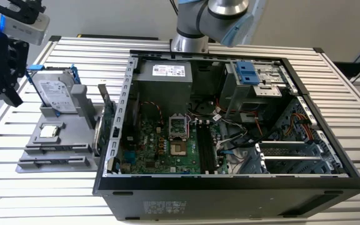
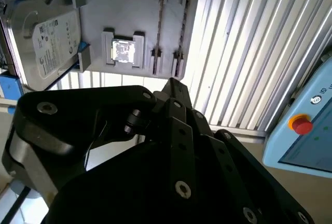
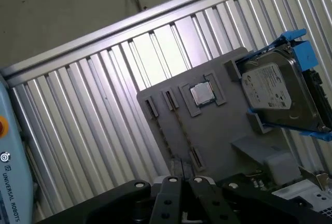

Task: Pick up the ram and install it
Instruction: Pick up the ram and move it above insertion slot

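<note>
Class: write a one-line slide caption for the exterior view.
Gripper hangs near the gray parts holder with its hard drive, beside the open computer case.

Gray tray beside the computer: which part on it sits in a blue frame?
The silver hard drive, propped upright with a blue frame around it; the small square chip lies flat, unframed.

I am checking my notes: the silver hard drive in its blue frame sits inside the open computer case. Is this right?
No. The hard drive stands on the gray holder outside the open computer case, as the exterior view shows.
</note>
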